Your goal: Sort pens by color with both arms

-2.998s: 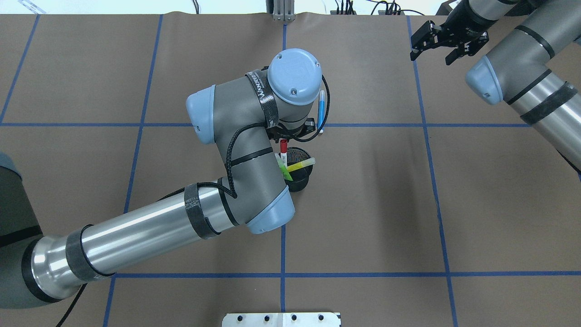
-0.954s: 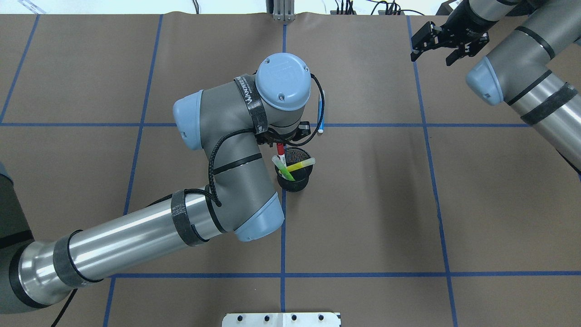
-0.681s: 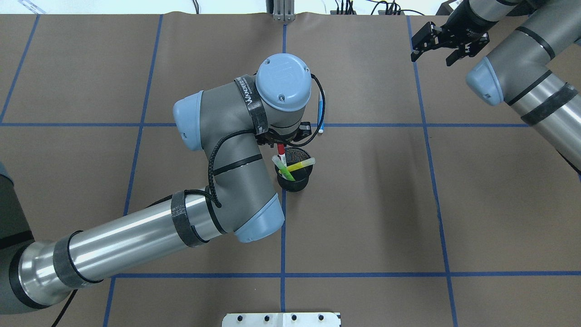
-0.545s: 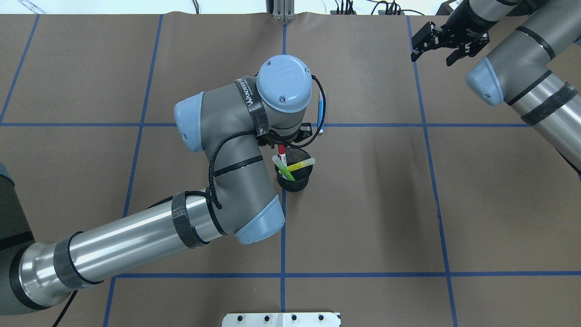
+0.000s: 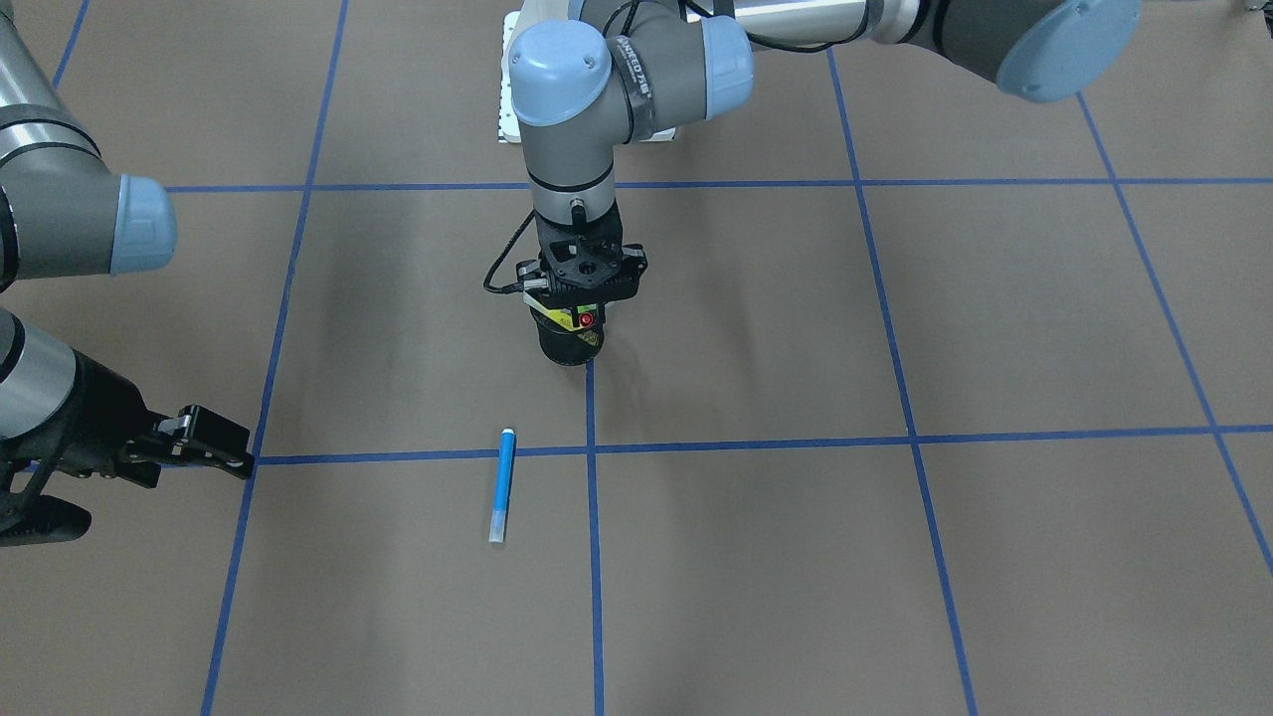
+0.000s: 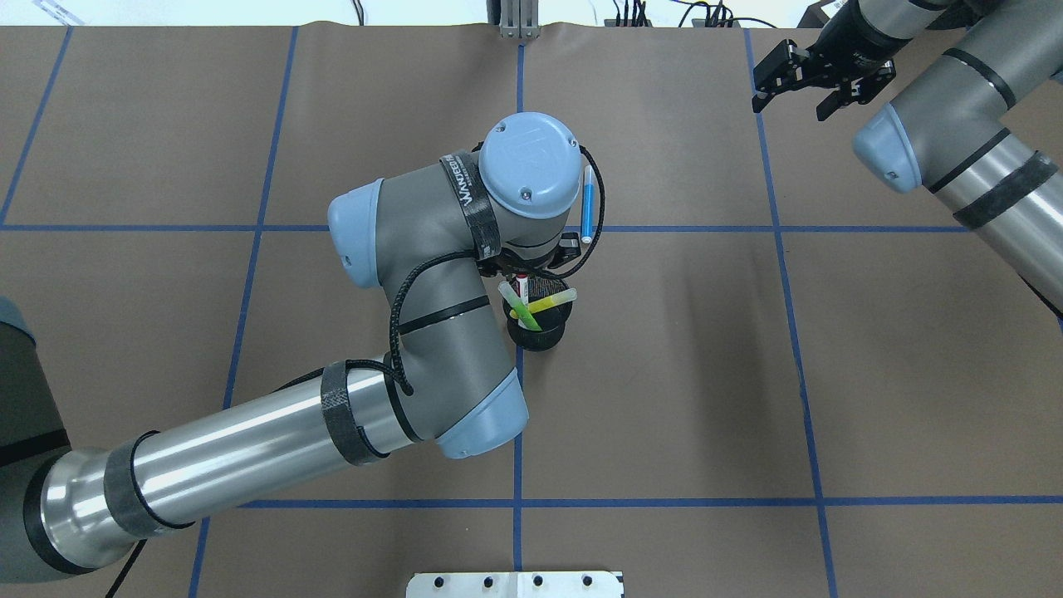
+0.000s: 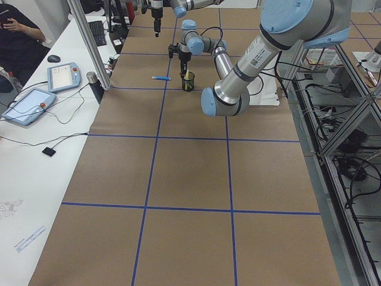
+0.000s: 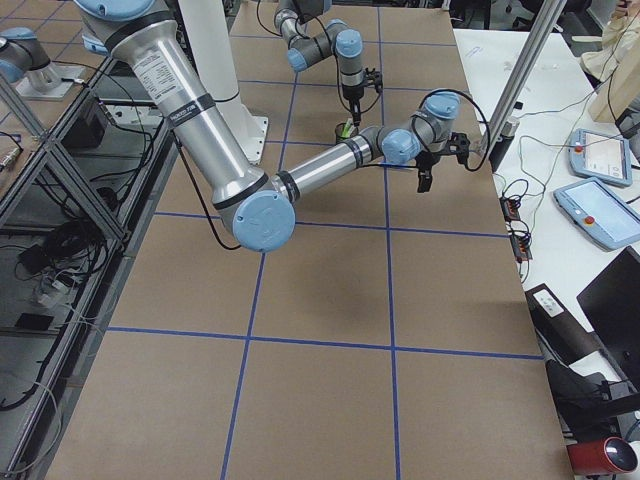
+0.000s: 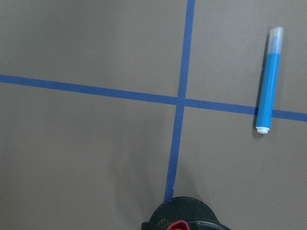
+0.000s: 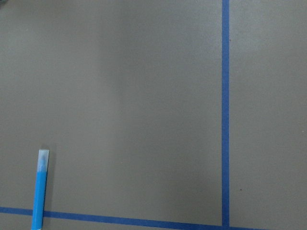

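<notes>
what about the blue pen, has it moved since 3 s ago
No. The blue pen lies in the same spot, its lower end crossing the horizontal blue tape line exactly as before.

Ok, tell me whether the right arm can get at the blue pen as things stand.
Probably yes. The blue pen lies flat on the table, apart from the cup, nothing between it and the open right tool. The left arm over the cup may crowd it.
</notes>
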Controlling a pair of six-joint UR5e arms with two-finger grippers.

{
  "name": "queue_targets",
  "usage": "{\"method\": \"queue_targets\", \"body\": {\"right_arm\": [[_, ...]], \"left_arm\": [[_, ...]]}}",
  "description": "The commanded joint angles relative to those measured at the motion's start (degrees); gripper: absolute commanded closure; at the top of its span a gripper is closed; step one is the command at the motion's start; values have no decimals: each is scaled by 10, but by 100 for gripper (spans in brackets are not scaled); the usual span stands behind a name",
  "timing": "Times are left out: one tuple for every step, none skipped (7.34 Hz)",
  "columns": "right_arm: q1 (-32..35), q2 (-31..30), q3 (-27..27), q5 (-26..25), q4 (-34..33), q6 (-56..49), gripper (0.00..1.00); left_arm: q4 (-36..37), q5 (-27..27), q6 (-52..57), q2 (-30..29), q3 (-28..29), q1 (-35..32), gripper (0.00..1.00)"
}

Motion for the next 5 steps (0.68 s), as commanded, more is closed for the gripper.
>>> {"method": "queue_targets", "body": {"right_arm": [[0,0,1,0,0,0,1],[0,0,1,0,0,0,1],[0,0,1,0,0,0,1],[0,0,1,0,0,0,1],[0,0,1,0,0,0,1]], "left_arm": [[-4,0,3,-1,4,1,65],[-4,0,5,-2,6,1,65],[-8,1,6,-3,10,1,65],[-11,1,7,-4,12,1,65],[-12,4,7,-6,14,1,66]]}}
